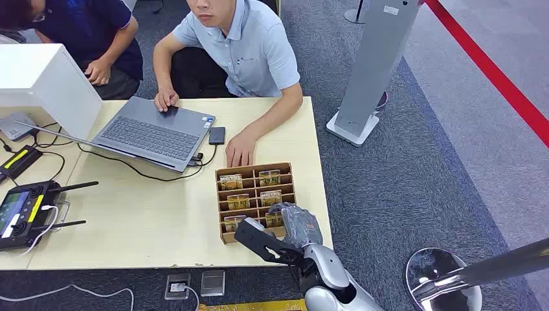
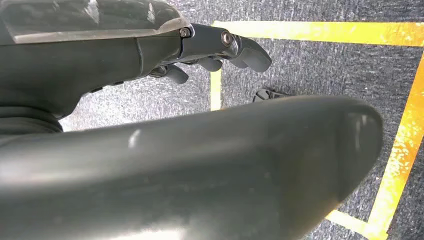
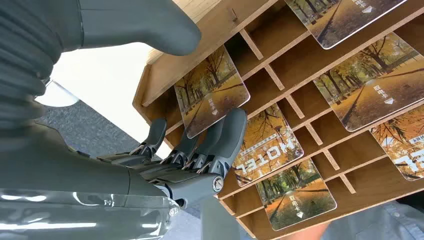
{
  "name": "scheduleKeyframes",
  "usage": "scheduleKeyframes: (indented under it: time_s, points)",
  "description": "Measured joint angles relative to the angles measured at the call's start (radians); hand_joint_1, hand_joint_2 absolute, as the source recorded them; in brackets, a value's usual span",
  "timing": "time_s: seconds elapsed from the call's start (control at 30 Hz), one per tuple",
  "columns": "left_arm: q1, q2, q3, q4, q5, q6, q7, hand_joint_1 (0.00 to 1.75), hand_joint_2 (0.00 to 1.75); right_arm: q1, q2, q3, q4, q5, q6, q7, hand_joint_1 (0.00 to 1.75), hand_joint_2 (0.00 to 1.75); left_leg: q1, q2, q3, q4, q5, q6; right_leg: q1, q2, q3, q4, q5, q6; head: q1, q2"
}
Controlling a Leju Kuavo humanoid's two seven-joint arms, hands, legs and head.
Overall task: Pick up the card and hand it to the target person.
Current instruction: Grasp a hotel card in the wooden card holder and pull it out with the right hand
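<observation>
Light wooden rectangular table (image 1: pixel 162 220) on grey carpet floor (image 1: pixel 401 181). On it: open grey laptop (image 1: pixel 152 133) at the far side, small black rectangular device (image 1: pixel 217 135) just beside its right edge with a cable to the laptop. White box-shaped unit (image 1: pixel 39 84) at the far left, black cables (image 1: pixel 58 152) running out from under it. Black handheld controller with screen and antennas (image 1: pixel 26 210) at the left edge, black-and-yellow device (image 1: pixel 19 161) beyond it. Brown wooden compartment rack (image 1: pixel 223 201) near the right front corner, holding autumn-print cards (image 1: pixel 238 201). One person's hands (image 1: pixel 239 152) rest on the laptop and the tabletop.
</observation>
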Motion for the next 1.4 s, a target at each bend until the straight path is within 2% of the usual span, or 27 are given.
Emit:
scheduleKeyframes:
  time_s: [0.3,0.47,0.53,0.63,0.8,1.03,1.1,1.17,1.23,1.4]
  points:
    - [0.000,0.000,0.000,0.000,0.000,0.000,0.000,0.00,0.00,-0.007,0.007,0.001,0.010,-0.001,0.000,0.000,0.76,1.75,0.000,0.000,0.000,0.000,0.000,0.000,0.000,0.000,0.000,0.000,0.000,0.000,0.000,0.000]
    - [0.000,0.000,0.000,0.000,0.000,0.000,0.000,0.00,0.00,-0.009,0.009,0.001,0.015,-0.002,0.000,0.000,0.52,1.75,0.000,0.000,0.000,0.000,0.000,0.000,0.000,0.000,0.000,0.000,0.000,0.000,0.000,0.000]
    - [0.000,0.000,0.000,0.000,0.000,0.000,0.000,0.00,0.00,-0.008,0.009,0.002,0.016,-0.003,0.000,0.000,0.48,1.75,0.000,0.000,0.000,0.000,0.000,0.000,0.000,0.000,0.000,0.000,0.000,0.000,0.000,0.000]
    - [0.000,0.000,0.000,0.000,0.000,0.000,0.000,0.00,0.00,-0.008,0.009,0.004,0.018,-0.006,0.001,0.001,0.55,1.75,0.000,0.000,0.000,0.000,0.000,0.000,0.000,0.000,0.000,0.000,0.000,0.000,0.000,0.000]
    - [0.000,-0.001,0.000,0.000,0.000,0.000,0.000,0.00,0.00,-0.008,0.009,0.008,0.021,-0.007,0.001,0.003,0.53,1.75,0.000,0.000,0.000,0.000,0.000,0.000,0.000,0.000,0.000,0.000,0.000,0.000,0.000,0.000]
    - [0.000,-0.001,0.000,0.000,0.000,0.000,0.000,0.00,0.00,-0.008,0.009,0.012,0.021,-0.012,0.003,0.006,0.70,1.75,0.000,0.000,0.000,0.000,0.000,0.000,0.000,0.000,0.000,0.000,0.000,0.000,0.000,0.000]
    - [0.000,-0.001,0.000,0.000,0.000,0.000,0.000,0.00,0.00,-0.008,0.009,0.012,0.021,-0.015,0.003,0.007,0.89,1.75,0.000,0.000,0.000,0.000,0.000,0.000,0.000,0.000,0.000,0.000,0.000,0.000,0.000,0.000]
    - [0.000,-0.001,0.000,0.000,0.000,0.000,0.000,0.00,0.00,-0.009,0.009,0.012,0.021,-0.017,0.003,0.008,1.17,1.75,0.000,0.000,0.000,0.000,0.000,0.000,0.000,0.000,0.000,0.000,0.000,0.000,0.000,0.000]
    - [0.000,-0.001,0.000,0.000,0.000,0.000,0.000,0.00,0.00,-0.010,0.009,0.012,0.022,-0.019,0.003,0.010,1.31,1.75,0.000,0.000,0.000,0.000,0.000,0.000,0.000,0.000,0.000,0.000,0.000,0.000,0.000,0.000]
    - [0.000,-0.001,0.000,0.000,0.000,0.001,0.000,0.00,0.00,-0.012,0.009,0.012,0.022,-0.021,0.002,0.011,1.32,1.75,0.000,0.000,0.000,0.000,0.000,0.000,0.000,0.000,0.000,0.000,0.000,0.000,0.000,0.000]
